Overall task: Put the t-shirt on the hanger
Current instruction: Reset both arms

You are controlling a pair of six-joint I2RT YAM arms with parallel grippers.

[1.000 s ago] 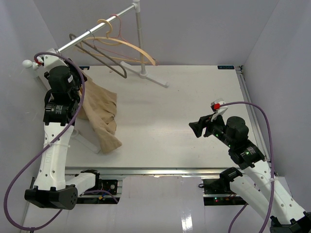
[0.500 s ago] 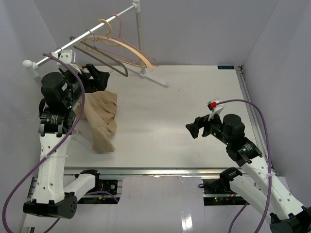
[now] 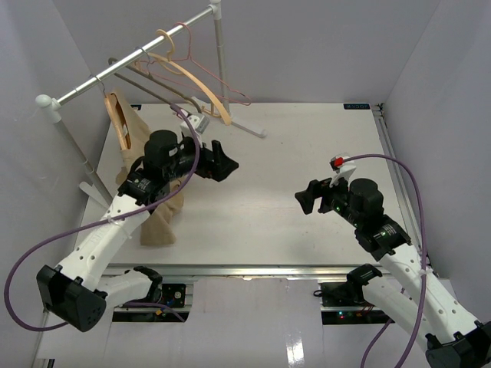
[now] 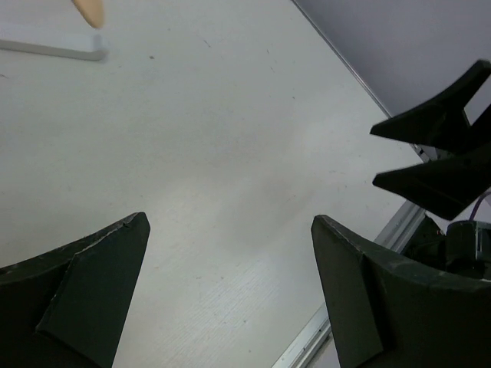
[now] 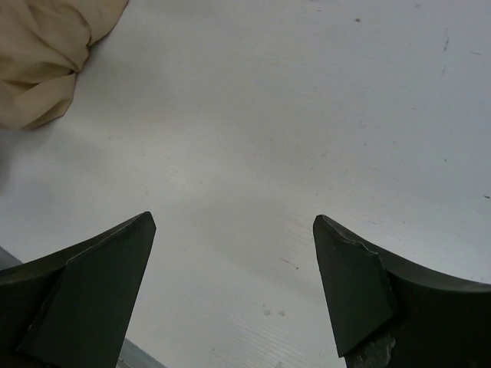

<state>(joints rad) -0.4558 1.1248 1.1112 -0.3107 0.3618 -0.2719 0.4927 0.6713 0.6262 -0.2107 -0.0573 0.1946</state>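
The tan t-shirt [image 3: 159, 219] hangs from the light wooden hanger [image 3: 116, 119], which hangs by its thin hook on the rail [image 3: 84, 87] at the far left. The shirt's lower end reaches the table. My left gripper [image 3: 221, 162] is open and empty over the table, right of the shirt and apart from it; in the left wrist view [image 4: 230, 222] only bare table lies between its jaws. My right gripper [image 3: 307, 198] is open and empty at mid-right. The right wrist view [image 5: 234, 222] shows the shirt's end [image 5: 46, 54] at its upper left.
Further along the rail hang a wooden hanger with a tan hook [image 3: 196, 80], a dark grey hanger [image 3: 149, 90] and a thin pink wire hanger [image 3: 230, 96]. The rack's white post [image 3: 221, 61] and foot [image 3: 247, 124] stand at the table's back.
My left gripper has left the rail at far left and swung right over the table. The hanger with the shirt now hangs free on the rail. The right gripper has barely moved.
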